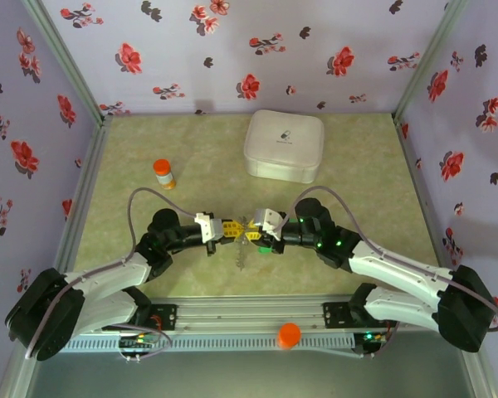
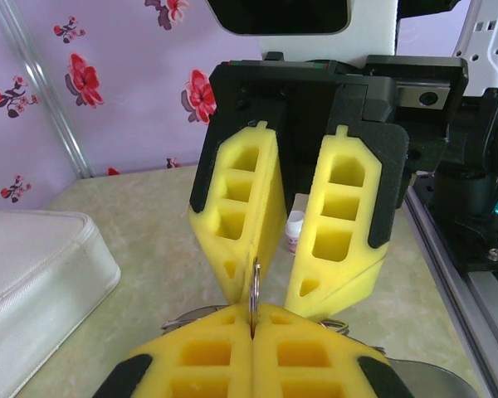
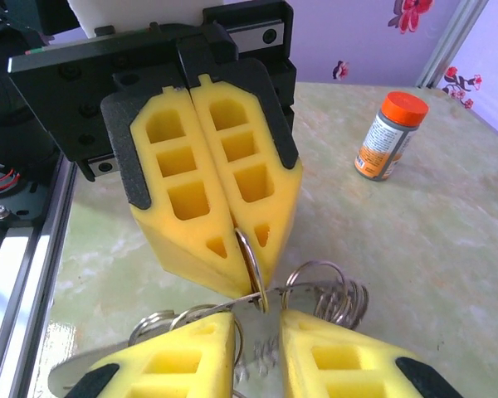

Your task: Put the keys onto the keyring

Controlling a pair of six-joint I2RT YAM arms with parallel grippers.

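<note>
Starting with the top external view, the left gripper (image 1: pixel 231 230) and right gripper (image 1: pixel 260 230) meet tip to tip at the table's centre, nearer the near edge. The keyring (image 1: pixel 246 235) sits between them, raised off the table, with small metal pieces dangling beneath. Which of those pieces are the keys cannot be told.

Left wrist view: the left gripper (image 2: pixel 251 319) has its pads pressed together, clamped on the keyring (image 2: pixel 254 286). The ring stands edge-on and upright, its long axis vertical. The right gripper (image 2: pixel 274 290) faces it with jaws apart, one pad just beside the ring.

Right wrist view: the right gripper (image 3: pixel 257 327) stands parted below the left gripper (image 3: pixel 242 269). The keyring (image 3: pixel 257 290) projects down from the clamped pads, and a coil of wire loops (image 3: pixel 336 290) hangs to its right.

Handling judgement: the ring is light, thin, stiff and probably slippery against foam. It will likely swivel in the grip under a sideways push. Take hold across its flat faces, close to the rim.
</note>
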